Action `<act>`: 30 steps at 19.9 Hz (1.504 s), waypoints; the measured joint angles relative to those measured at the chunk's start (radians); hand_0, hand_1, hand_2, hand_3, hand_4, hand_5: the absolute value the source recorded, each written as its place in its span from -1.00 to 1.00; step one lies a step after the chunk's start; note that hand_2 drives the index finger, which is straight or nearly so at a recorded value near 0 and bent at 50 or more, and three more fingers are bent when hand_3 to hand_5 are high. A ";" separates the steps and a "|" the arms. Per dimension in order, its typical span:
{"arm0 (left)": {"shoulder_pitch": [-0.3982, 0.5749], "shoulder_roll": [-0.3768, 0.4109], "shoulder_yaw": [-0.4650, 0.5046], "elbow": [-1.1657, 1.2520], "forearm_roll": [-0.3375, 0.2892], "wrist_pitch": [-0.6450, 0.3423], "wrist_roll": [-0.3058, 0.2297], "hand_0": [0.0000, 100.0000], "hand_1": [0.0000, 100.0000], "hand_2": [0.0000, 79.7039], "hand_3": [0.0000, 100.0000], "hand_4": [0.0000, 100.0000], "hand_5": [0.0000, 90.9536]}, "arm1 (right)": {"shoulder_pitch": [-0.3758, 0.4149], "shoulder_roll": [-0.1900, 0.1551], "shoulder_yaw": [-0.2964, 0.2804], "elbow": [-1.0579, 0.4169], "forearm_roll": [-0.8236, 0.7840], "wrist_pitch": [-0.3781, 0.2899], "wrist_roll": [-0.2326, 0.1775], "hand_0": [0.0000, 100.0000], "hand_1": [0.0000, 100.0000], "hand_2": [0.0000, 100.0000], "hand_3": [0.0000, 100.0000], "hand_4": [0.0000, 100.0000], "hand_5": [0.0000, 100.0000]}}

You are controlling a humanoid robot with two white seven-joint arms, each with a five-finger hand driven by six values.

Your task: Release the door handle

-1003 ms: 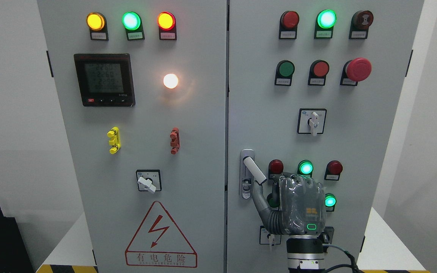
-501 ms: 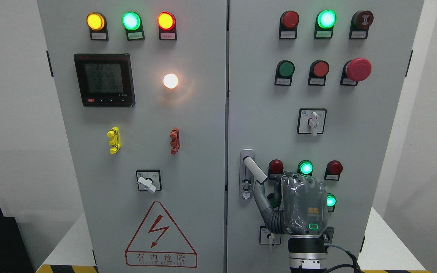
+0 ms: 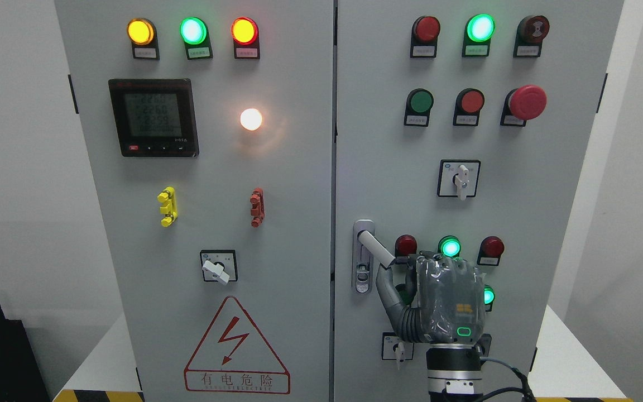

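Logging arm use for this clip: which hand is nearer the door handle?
Right. The right hand is just below and right of the door handle, its thumb tip at the lever's free end. The left hand is out of view.

White door handle [image 3: 376,249] swung out, tilted.

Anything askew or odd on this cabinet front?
The door handle on the right door sticks out slantwise, down to the right of its latch plate, not lying flat. The right hand sits just under its tip. Nothing looks damaged.
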 measured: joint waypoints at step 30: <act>0.000 0.000 0.000 0.000 0.000 0.000 0.000 -0.76 -0.22 -1.00 -1.00 -1.00 -1.00 | -0.024 -0.001 -0.014 -0.008 0.000 -0.001 0.008 0.15 -0.20 1.00 1.00 1.00 0.96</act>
